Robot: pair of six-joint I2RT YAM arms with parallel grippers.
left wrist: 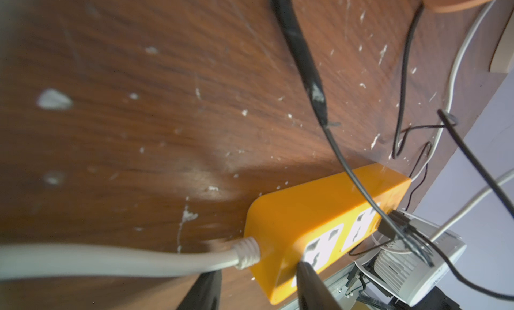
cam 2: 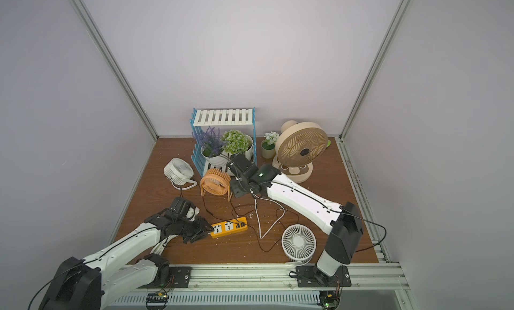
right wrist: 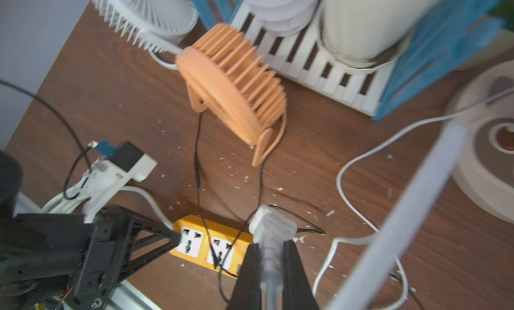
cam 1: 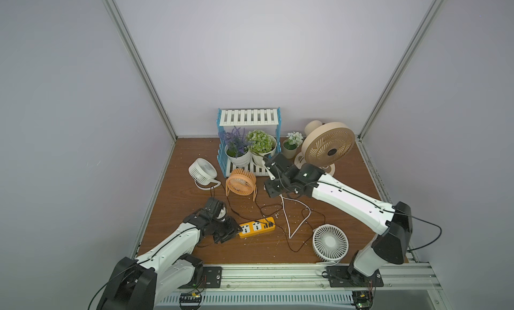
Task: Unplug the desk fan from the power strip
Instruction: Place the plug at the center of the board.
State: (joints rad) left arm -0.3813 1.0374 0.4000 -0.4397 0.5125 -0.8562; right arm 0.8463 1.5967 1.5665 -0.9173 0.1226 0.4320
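ok so as far as i can tell the main bit is done. my right claw [right wrist: 271,244] is clamped on the white plug [right wrist: 271,225], held up off the tabletop [cam 1: 180,200], roughly 12 o'clock from the power strip [cam 1: 257,227]. the plug's white cord [cam 1: 289,237] seems to run back to the beige desk fan [cam 1: 329,147], which stands at about 1 o'clock on the tabletop.

the strip lies flat near the front edge, around 6 o'clock, and both its white sockets look empty. a few thin black usb leads [cam 2: 241,225] sit in its dark ports, but i reckon those belong to the little fans, not my job.

my left claw [left wrist: 258,269] is at the strip's 9 o'clock end, where the thick cord enters. its jaws are apart, one tip touching the socket face, and not really pinching anything.

what's left, i'd guess: put the plug down somewhere clear of the strip, then back both arms off.
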